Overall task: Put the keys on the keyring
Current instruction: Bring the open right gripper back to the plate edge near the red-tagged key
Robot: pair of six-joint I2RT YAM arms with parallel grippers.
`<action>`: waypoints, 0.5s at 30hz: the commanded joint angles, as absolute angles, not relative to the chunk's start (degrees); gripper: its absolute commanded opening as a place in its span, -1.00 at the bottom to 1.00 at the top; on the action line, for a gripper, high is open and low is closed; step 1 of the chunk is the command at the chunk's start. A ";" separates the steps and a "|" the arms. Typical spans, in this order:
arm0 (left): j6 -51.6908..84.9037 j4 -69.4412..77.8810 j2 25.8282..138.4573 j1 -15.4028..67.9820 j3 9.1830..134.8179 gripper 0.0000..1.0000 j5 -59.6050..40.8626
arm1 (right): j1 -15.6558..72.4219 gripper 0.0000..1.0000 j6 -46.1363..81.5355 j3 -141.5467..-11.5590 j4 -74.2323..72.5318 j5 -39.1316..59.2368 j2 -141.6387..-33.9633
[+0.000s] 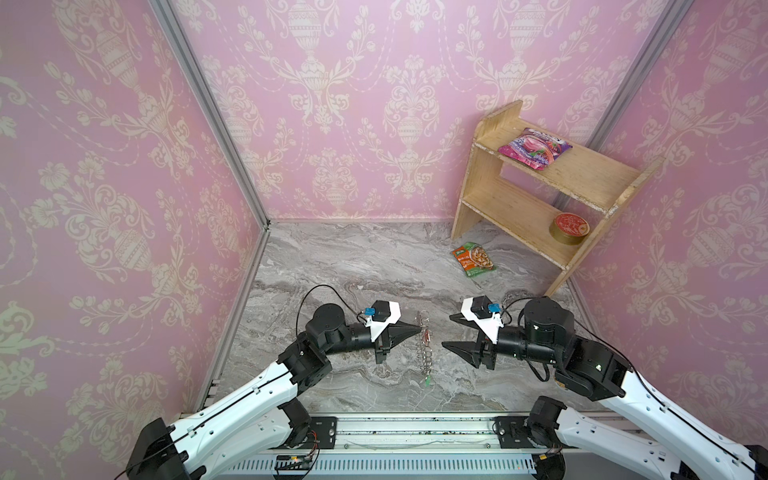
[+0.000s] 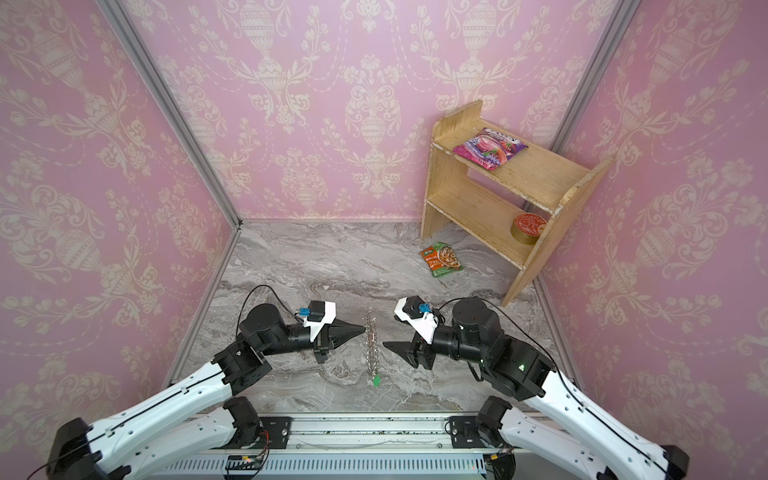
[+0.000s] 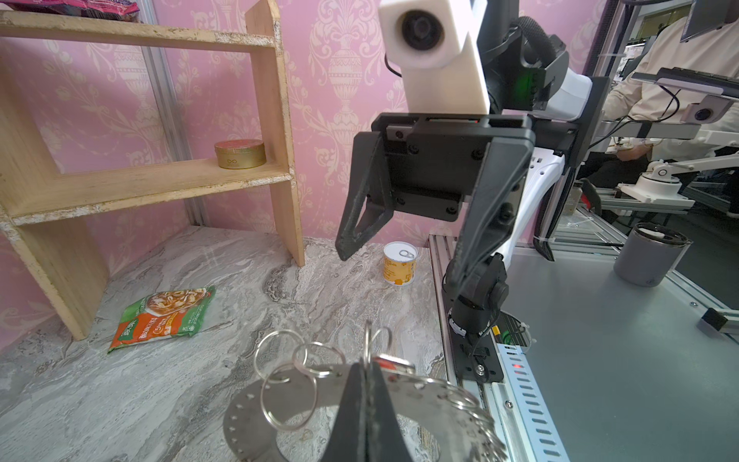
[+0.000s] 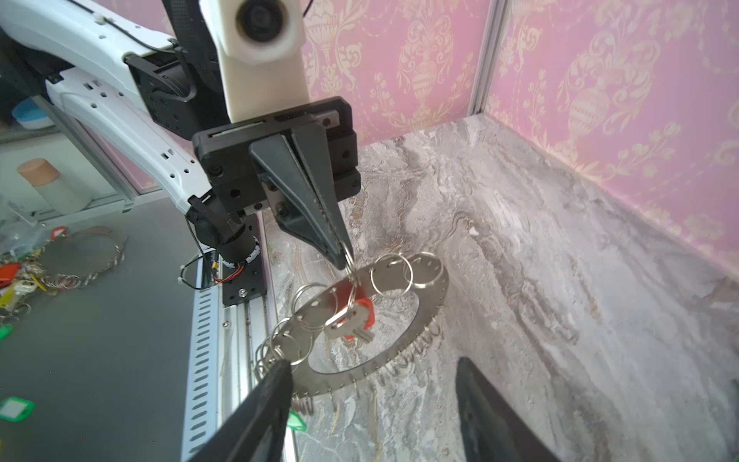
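**Keyring** (image 4: 428,312): a flat grey disc with a wide hole, lifted over the front middle of the bench (image 1: 353,257) and seen edge-on in both top views. A red-tagged key (image 4: 354,320) dangles across the hole, and a green tag (image 1: 427,380) hangs below the lower rim.

The left fingers (image 4: 320,208) are pressed together on a small wire loop (image 4: 348,266) at the upper rim, apparently the loop that bears the red-tagged key. That pinch carries the whole disc. The right fingers (image 4: 256,412) are spread and hold nothing. One tip lies just beside a bunch of loops (image 4: 280,348) on the rim; contact cannot be told.

Both tagged pieces in view seem to hang from the disc, so the step in hand is probably regrasping or settling it. To do this well:
- Keep the left pinch firm and motionless so the disc does not swing.
- Bring the right fingers in across the rim.
- Close them on the plate or on a single loop, not on the bunch, which would slip and tangle.
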State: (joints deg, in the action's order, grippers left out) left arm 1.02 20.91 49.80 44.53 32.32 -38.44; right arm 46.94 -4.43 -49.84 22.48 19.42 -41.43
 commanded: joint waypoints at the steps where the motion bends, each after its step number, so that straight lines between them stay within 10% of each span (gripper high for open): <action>1: 2.37 24.76 49.37 45.26 32.43 -1.00 -40.30 | 46.33 0.03 -4.30 -49.13 17.57 23.45 -42.27; 15: 1.96 25.30 49.96 46.23 33.45 -1.00 -42.01 | 45.75 -0.50 -3.75 -48.97 13.36 28.59 -46.83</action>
State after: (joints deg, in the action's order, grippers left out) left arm 1.19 22.28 50.09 45.93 32.32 -40.21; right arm 46.13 -4.36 -49.74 15.40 26.28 -46.44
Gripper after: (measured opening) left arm 0.044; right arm 0.255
